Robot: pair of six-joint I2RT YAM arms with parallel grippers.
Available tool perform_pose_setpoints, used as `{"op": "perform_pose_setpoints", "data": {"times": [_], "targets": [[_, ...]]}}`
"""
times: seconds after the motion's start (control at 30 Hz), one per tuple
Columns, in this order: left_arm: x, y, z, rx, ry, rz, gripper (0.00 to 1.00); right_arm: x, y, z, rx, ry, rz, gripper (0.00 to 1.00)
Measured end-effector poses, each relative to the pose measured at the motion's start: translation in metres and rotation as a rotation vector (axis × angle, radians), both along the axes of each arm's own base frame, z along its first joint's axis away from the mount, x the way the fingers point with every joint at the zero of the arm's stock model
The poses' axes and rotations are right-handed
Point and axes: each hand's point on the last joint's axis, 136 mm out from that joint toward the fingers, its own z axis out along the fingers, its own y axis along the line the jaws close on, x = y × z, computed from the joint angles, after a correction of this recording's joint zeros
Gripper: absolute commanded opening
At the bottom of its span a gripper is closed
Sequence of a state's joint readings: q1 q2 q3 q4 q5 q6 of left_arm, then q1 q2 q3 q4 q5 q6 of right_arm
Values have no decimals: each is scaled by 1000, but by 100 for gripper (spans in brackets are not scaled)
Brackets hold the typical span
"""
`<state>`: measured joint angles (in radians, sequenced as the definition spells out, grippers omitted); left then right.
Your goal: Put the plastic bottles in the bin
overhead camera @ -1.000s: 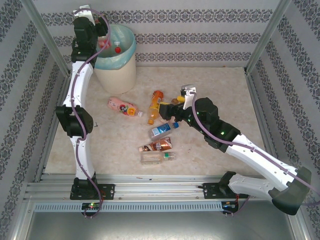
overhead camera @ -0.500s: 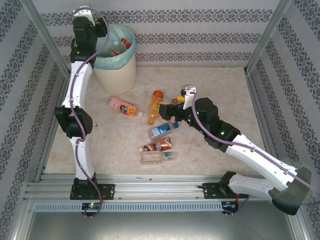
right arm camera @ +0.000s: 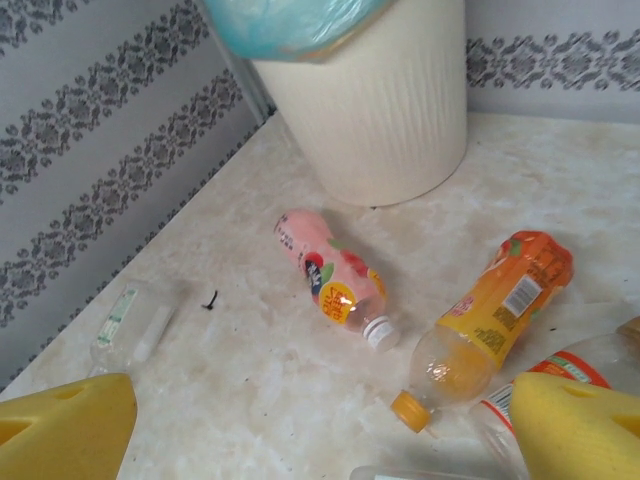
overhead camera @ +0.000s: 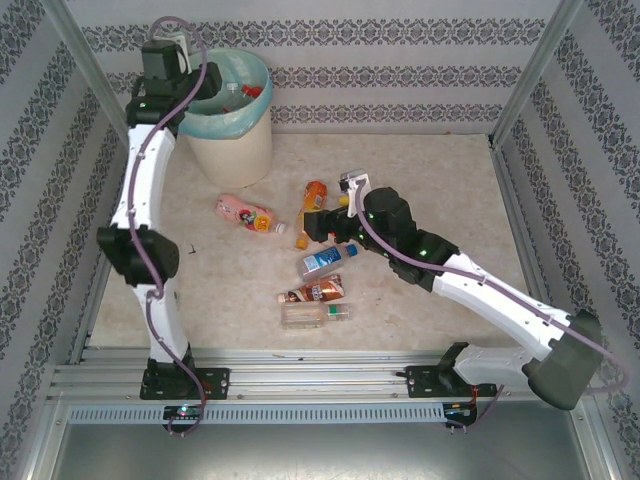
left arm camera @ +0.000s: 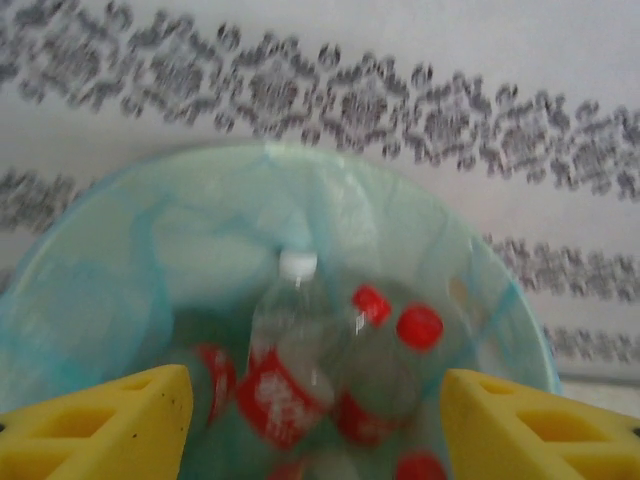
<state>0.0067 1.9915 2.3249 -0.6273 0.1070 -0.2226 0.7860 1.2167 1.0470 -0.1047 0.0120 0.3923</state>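
The cream bin (overhead camera: pixel 235 150) with a turquoise liner stands at the back left. My left gripper (overhead camera: pixel 190 88) hangs open over its rim. In the left wrist view the yellow pads (left arm camera: pixel 100 425) stand wide apart around nothing, and several clear red-labelled bottles (left arm camera: pixel 285 370) lie below in the liner (left arm camera: pixel 200 240). My right gripper (overhead camera: pixel 322 225) is open well above the table, partly covering the orange bottle (overhead camera: pixel 313 192). Its wrist view shows the pink bottle (right arm camera: pixel 330 280) and the orange bottle (right arm camera: pixel 490 320) lying ahead of the open gripper (right arm camera: pixel 320 440), with the bin (right arm camera: pixel 370 110) behind them.
On the table also lie the pink bottle (overhead camera: pixel 245 213), a blue-labelled bottle (overhead camera: pixel 325 262), a brown bottle (overhead camera: pixel 312 292) and a clear bottle (overhead camera: pixel 315 314). A clear red-labelled bottle (right arm camera: pixel 560 375) lies by my right finger. Patterned walls and metal posts enclose the table.
A red-capped bottle in the bin has shifted, and the left arm has swung slightly left. The right arm has moved left over the bottles.
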Motion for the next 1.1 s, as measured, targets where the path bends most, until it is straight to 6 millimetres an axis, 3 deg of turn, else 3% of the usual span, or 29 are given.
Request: {"op": "perform_pose_setpoints", "data": {"times": [0.1, 0.17, 0.23, 0.33, 0.47, 0.57, 0.77, 0.93, 1.1], "targets": [[-68, 2, 2, -5, 67, 16, 80, -3, 11, -5, -11, 11, 34, 97], [-118, 5, -9, -19, 104, 32, 100, -4, 18, -8, -17, 19, 57, 98], [-169, 20, -34, -57, 150, 80, 100, -5, 23, -13, -25, 26, 76, 98], [-223, 62, -89, -136, 242, 225, 100, -5, 29, -20, -30, 40, 99, 98], [-274, 96, -170, -243, 406, 394, 100, -5, 40, -27, -19, 55, 136, 98], [-292, 104, -212, -280, 528, 448, 100, -6, 48, -35, -13, 82, 166, 98], [-291, 104, -265, -311, 706, 445, 100, -10, 56, -38, 3, 98, 210, 98], [-303, 96, -311, -326, 860, 414, 99, -8, 58, -34, 19, 84, 213, 98], [-309, 93, -336, -306, 945, 373, 76, -4, 53, -39, 22, 96, 204, 98]]}}
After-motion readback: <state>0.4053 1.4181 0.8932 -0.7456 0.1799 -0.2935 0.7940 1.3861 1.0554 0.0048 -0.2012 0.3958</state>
